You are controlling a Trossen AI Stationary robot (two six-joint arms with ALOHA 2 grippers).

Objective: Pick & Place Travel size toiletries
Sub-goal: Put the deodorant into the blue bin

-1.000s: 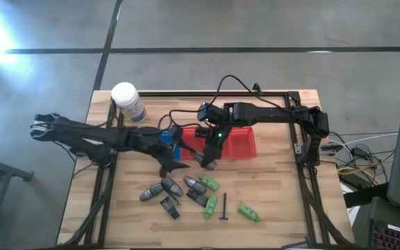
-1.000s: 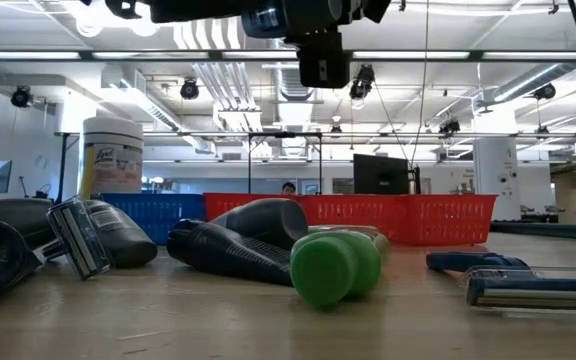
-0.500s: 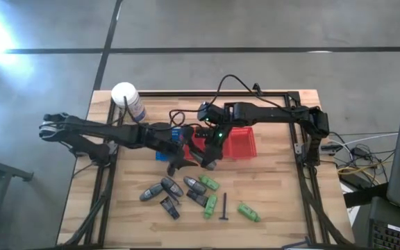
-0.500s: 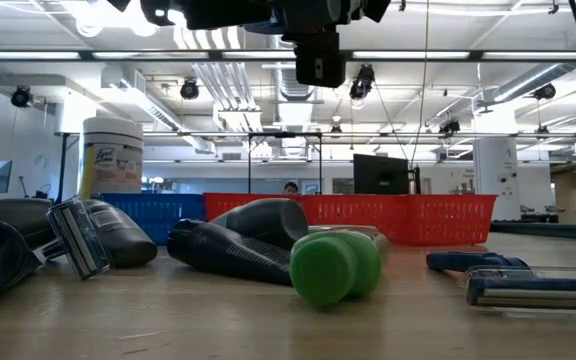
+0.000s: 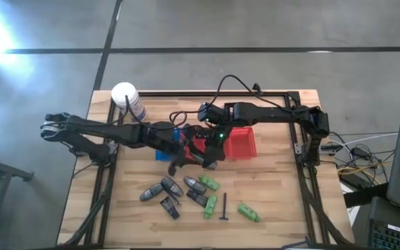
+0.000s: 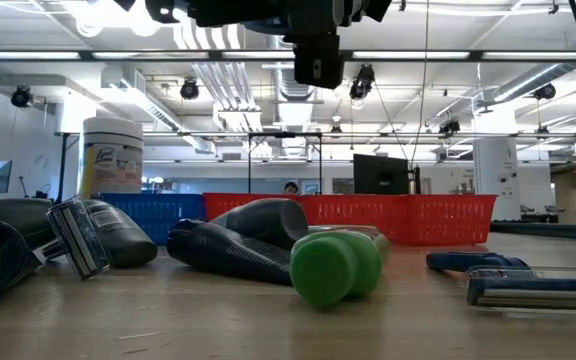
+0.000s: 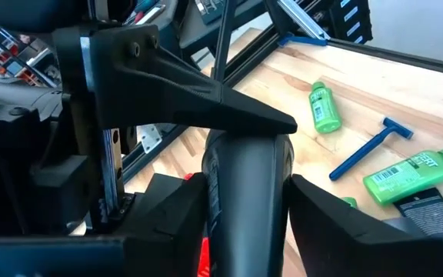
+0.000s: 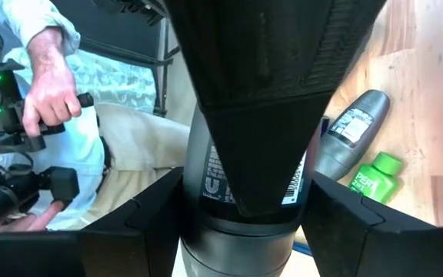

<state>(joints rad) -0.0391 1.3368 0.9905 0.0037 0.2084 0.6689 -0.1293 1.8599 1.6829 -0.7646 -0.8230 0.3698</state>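
The fingers (image 7: 171, 215) of the left gripper (image 5: 186, 161) press on both sides of a grey tube (image 7: 248, 192). The fingers (image 8: 141, 223) of the right gripper (image 5: 212, 161) hold the same grey tube too, one on each side. So both grippers grip one tube at once.

The grey tube hangs in the air above the middle of the table (image 5: 276, 201). It is just on the near side of the red basket (image 5: 240, 142), by the basket's left end. It is not in any basket yet.

A second ago only the right gripper had the tube. The left gripper was a bit further left, near the blue basket (image 5: 165, 154). Since then it has slid right and met the right gripper. The right gripper has hardly moved.

This looks like a hand-over from one arm to the other. I think one gripper must let go next, or the two arms will pull against each other. Which one will let go I cannot say.

The other toiletries lie on the near part of the table. There are green bottles (image 5: 248, 212), more grey tubes (image 5: 172, 186) and a thin dark stick (image 5: 225, 207). They all still wait to be picked up, so the job looks far from done. The white-lidded jar (image 5: 126, 97) stands at the far left corner. A person's hand (image 8: 48, 85) shows beyond the table.
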